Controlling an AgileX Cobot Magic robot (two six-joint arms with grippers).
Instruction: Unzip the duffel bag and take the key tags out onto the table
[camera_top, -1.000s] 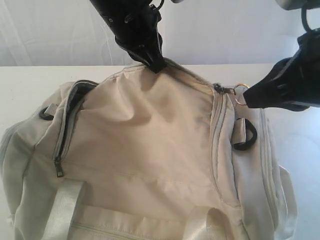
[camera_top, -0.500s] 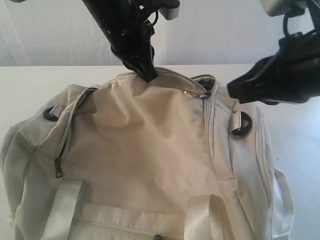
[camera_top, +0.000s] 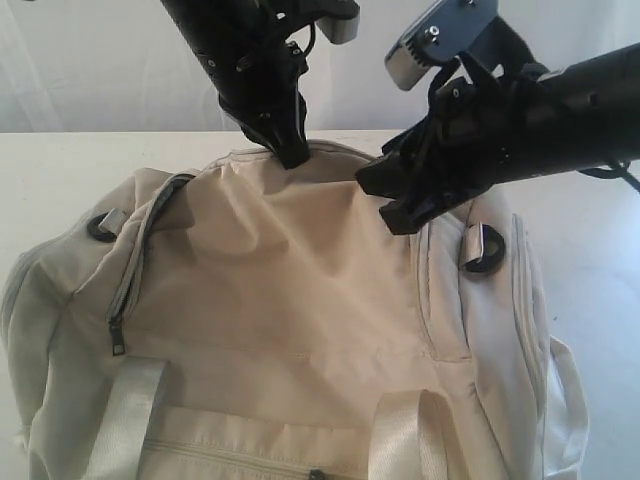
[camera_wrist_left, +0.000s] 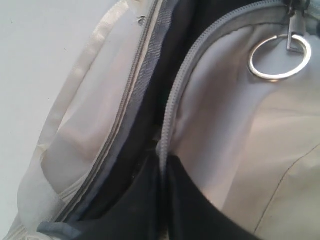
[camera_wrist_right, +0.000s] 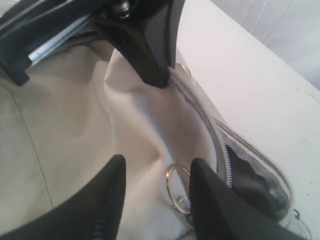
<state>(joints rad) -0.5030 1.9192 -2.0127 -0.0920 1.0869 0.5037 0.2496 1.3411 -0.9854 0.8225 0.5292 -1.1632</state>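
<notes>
Showing the bag (camera_top: 290, 320) lying on the desk (camera_top: 60, 170) and filling the lower half of the exterior view.

- **Zipper:** The zipper (camera_wrist_left: 170, 105) is partly undone. In the left wrist view its teeth stand apart over dark lining (camera_wrist_left: 165, 55). In the exterior view a dark gap also shows at the bag's 10 o'clock shoulder.
- **Slider:** The slider's metal ring (camera_wrist_left: 275, 78) lies flat on the cream cloth at the end of the parted stretch.
- **Tags:** The tags appear in no view and are presumably inside the bag.
- **Left pincer:** The left pincer (camera_top: 292, 155) is clamped tight on the bag's cloth edge at 12 o'clock and lifts it into a ridge.
- **Right pincer:** The right pincer (camera_wrist_right: 159, 165) sits at about 1 o'clock. Its jaws are spread to either side of the ring and grip nothing.
- **Done, as judged:** The unzipping has begun and the flap is held taut.
- **Left to do, as judged:** The ring must be gripped and the slider drawn further, until the mouth is wide enough to reach through. The tags then have to be found, lifted out and set on the bare desk beside the bag. No part of the removal has begun.
</notes>
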